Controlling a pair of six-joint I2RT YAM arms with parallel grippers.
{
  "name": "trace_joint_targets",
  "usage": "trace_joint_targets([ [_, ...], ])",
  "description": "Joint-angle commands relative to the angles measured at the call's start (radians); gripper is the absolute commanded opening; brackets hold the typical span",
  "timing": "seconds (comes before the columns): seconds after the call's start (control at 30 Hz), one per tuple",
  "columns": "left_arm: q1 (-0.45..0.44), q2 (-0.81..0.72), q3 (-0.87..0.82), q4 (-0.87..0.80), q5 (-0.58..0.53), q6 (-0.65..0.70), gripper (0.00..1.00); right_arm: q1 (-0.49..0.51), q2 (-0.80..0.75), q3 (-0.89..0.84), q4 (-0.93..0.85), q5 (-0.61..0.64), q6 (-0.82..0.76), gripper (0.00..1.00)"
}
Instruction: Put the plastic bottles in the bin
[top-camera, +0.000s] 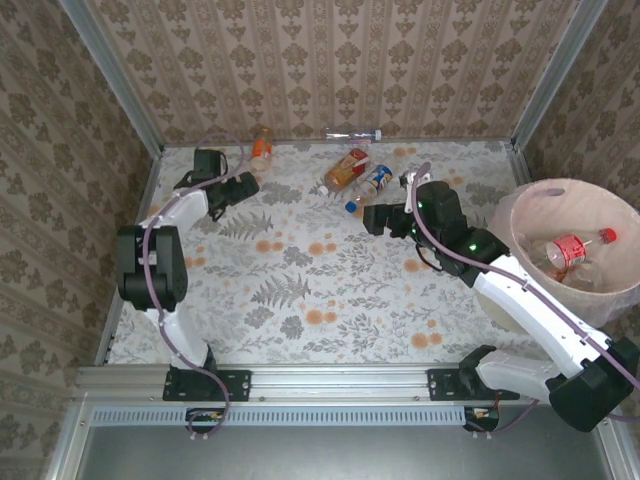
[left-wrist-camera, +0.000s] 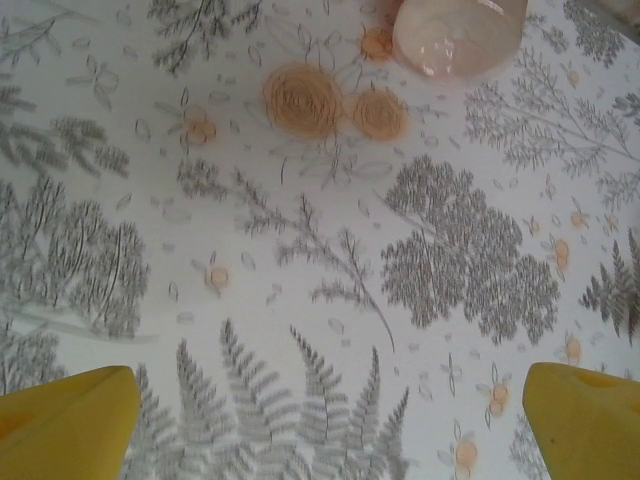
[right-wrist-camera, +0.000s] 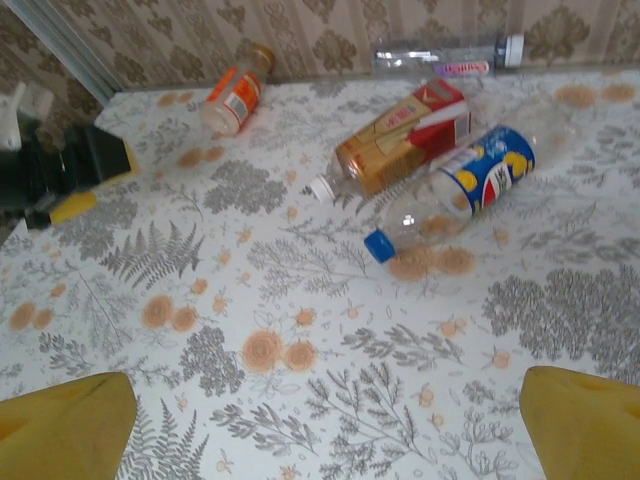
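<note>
The right gripper (top-camera: 370, 216) hangs wide open over the flowery table (top-camera: 300, 335), with nothing between its yellow fingertips (right-wrist-camera: 70, 425). Beside that arm stands the bin (top-camera: 612, 298), cut off by the picture's right edge. One red-label bottle (top-camera: 572, 248) lies inside it, a bit blurry against the thin bag. A little past the right gripper lie a blue-label bottle (right-wrist-camera: 460, 185) and a red-and-brown-label bottle (right-wrist-camera: 400, 135), close side by side. The left gripper (left-wrist-camera: 330, 420) is wide open too and holds nothing. Just ahead of it is the round bottom of a bottle (left-wrist-camera: 460, 35), cut off at the top, so its label is hidden. An orange-label bottle (top-camera: 262, 147) lies near the back wall. A clear bottle (top-camera: 355, 135) lies right along that wall and is hard to see
</note>
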Motion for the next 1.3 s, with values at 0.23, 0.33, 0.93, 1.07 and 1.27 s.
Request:
trace_joint_targets([
  [0.23,0.010,0.264,0.413,-0.161,0.019,0.171,1.00,0.002,-0.091,-0.088,0.060,0.013,0.100,1.00],
  [0.33,0.006,0.354,0.542,-0.207,0.046,0.199,1.00,0.001,-0.114,-0.105,0.067,0.028,0.112,1.00],
  [0.93,-0.093,0.800,1.187,-0.476,-0.215,0.287,0.94,0.000,-0.125,-0.080,0.002,0.065,0.129,1.00],
  [1.07,-0.097,0.881,1.293,-0.505,-0.202,0.265,0.87,0.000,-0.140,-0.076,-0.004,0.057,0.128,1.00],
  [1.27,-0.098,0.897,1.309,-0.468,-0.203,0.219,0.68,0.001,-0.167,-0.084,-0.024,0.086,0.128,1.00],
])
